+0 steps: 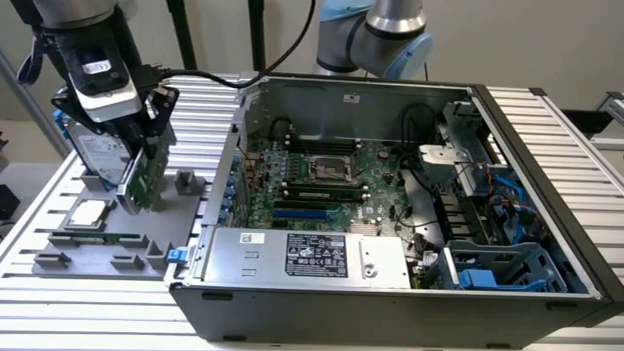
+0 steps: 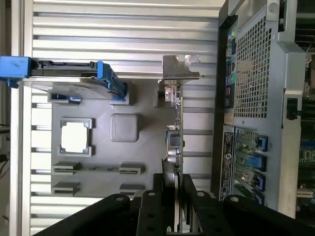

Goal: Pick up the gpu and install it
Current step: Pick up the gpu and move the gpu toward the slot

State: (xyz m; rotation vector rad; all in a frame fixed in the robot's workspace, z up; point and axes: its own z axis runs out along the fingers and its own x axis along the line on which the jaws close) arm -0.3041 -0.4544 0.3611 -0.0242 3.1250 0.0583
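Observation:
The gpu hangs on edge from my gripper above the grey parts tray at the exterior view's left, its green face showing. My gripper has come down over its top edge. The wrist view looks along the card: the gpu runs edge-on away from the camera to its silver bracket. There the gripper has one black finger pressed against each side of the card, shut on it. The card's lower edge is clear of the tray.
The open computer case lies to the exterior view's right, with motherboard, blue slot and power supply. In the tray are a hard drive with blue rails, a processor and a memory stick.

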